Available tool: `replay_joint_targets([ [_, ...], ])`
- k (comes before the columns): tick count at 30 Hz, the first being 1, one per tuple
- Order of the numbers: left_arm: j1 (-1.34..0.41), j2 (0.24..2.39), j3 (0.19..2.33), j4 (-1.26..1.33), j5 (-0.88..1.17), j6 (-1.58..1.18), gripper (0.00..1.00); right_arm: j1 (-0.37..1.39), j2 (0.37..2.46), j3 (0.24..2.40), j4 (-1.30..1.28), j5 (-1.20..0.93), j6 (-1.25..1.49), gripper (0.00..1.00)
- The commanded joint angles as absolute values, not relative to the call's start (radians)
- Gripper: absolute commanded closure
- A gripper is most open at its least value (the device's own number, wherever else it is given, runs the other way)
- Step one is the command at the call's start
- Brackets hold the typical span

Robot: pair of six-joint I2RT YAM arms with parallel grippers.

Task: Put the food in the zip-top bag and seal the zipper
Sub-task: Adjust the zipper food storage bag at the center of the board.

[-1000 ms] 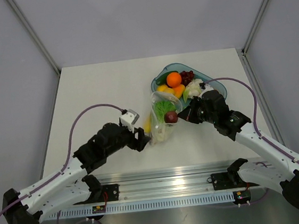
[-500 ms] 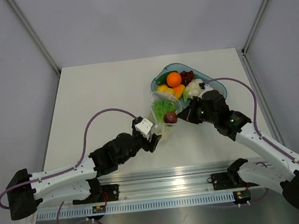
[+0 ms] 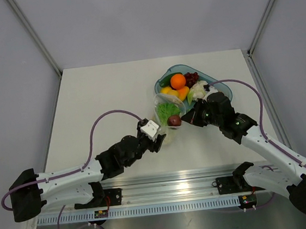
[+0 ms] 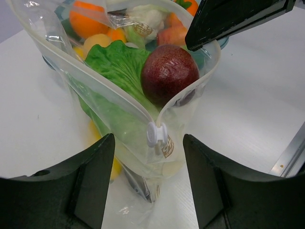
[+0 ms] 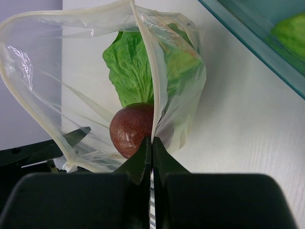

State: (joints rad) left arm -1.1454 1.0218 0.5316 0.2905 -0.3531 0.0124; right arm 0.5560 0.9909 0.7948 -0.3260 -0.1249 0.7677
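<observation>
The clear zip-top bag (image 3: 164,129) stands open on the table in front of the teal tray (image 3: 222,89). Inside it are green lettuce (image 4: 119,64), a dark red round fruit (image 4: 169,71) and a yellow piece (image 4: 114,168) low down. My right gripper (image 5: 151,149) is shut on the bag's whitish zipper (image 5: 143,57) rim and holds the mouth open. My left gripper (image 4: 148,191) is open at the bag's near end, with a finger on each side of the white slider (image 4: 157,134) and neither finger touching the bag.
The tray holds an orange (image 3: 178,80), dark grapes (image 3: 191,78), a cucumber (image 3: 165,81), a white piece (image 3: 198,90) and yellow pieces. Grey walls stand on both sides. The metal rail (image 3: 172,192) runs along the near edge.
My left arm swung from the bag's left side round to its near end and turned its wrist, its jaws narrowing slightly. The right gripper and the bag stayed put.
</observation>
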Motion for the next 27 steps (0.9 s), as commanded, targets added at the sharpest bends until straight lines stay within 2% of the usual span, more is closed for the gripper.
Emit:
replay_joint_targets([
  [1, -1.150, 1.006, 0.509, 0.400, -0.367, 0.011, 0.38, 0.552, 0.974, 0.831, -0.268, -0.143, 0.778, 1.00],
  [3, -1.149, 1.006, 0.509, 0.413, -0.367, 0.011, 0.41, 0.552, 0.976, 0.830, -0.270, -0.144, 0.779, 1.00],
  [9, -1.149, 1.019, 0.525, 0.408, -0.360, 0.020, 0.61, 0.552, 0.976, 0.827, -0.261, -0.147, 0.788, 1.00],
  [12, -1.149, 1.002, 0.520, 0.419, -0.367, 0.017, 0.79, 0.552, 0.979, 0.824, -0.261, -0.149, 0.792, 1.00],
  [14, -1.147, 0.986, 0.520, 0.419, -0.374, 0.018, 0.88, 0.552, 0.979, 0.822, -0.256, -0.158, 0.793, 1.00],
  [15, -1.147, 0.980, 0.520, 0.419, -0.377, 0.023, 1.00, 0.551, 0.979, 0.822, -0.253, -0.163, 0.795, 1.00],
  [21, -1.132, 0.867, 0.488, 0.459, -0.330, 0.078, 1.00, 0.552, 0.962, 0.815, -0.244, -0.207, 0.807, 1.00],
  [24, -1.066, 0.810, 0.476, 0.457, -0.209, 0.074, 1.00, 0.554, 0.936, 0.810, -0.256, -0.218, 0.796, 1.00],
  [27, -0.988, 0.761, 0.474, 0.453, -0.086, 0.060, 1.00, 0.554, 0.911, 0.804, -0.229, -0.317, 0.767, 0.99],
])
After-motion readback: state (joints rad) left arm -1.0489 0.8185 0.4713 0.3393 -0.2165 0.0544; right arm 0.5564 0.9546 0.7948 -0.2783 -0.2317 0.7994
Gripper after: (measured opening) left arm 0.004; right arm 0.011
